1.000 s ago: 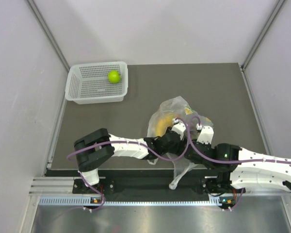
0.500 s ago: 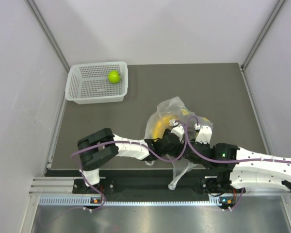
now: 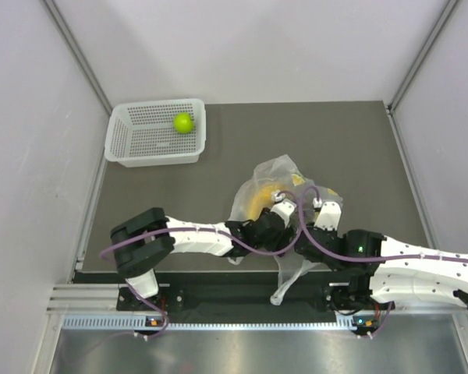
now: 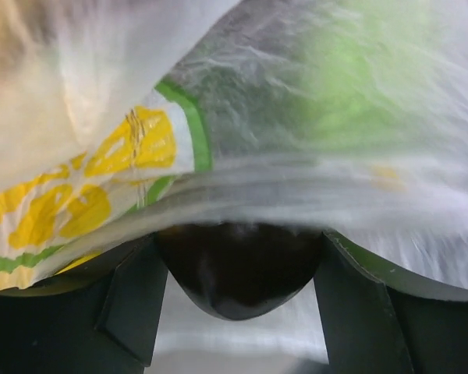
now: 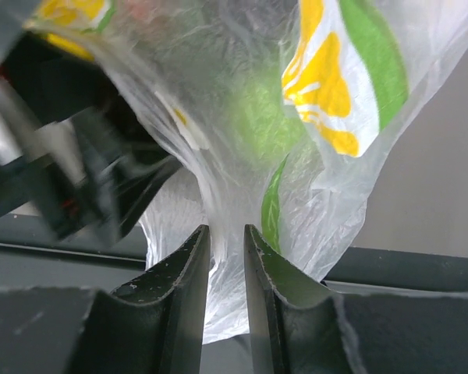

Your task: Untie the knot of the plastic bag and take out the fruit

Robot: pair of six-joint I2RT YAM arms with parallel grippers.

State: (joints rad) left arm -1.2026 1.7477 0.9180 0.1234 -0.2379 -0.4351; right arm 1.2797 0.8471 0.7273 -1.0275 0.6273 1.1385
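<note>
— While you stand behind the arms, can you tell me where the plastic bag (image 3: 279, 173) is?
— Yes. It lies crumpled on the grey table (image 3: 359, 148), a little below the middle of the top view. Some yellow fruit (image 3: 257, 201) shows through its left part, but the film blurs it. One narrow tail of film (image 3: 285, 284) hangs over the table edge toward the bottom of the frame.
— And the right gripper (image 5: 226, 234)?
— Its two fingers are almost together, with only a thin gap. A bunched strand of the bag goes down through that gap, so it pinches the film. Above the fingers, in the middle of that wrist view, a green blur (image 5: 257, 109) sits inside the bag.
— The left gripper (image 4: 238, 249)?
— Its fingers stand wide apart, at the lower left and lower right of its wrist view. The film is draped over them and fills the whole upper part. A dark round shape (image 4: 238, 273) fills the gap between them. What it is, and whether the fingers press on it, I cannot tell.
— Any fruit outside the bag?
— One green apple (image 3: 183, 122), in the white basket (image 3: 152, 157) at the upper left of the top view, well apart from the bag.
</note>
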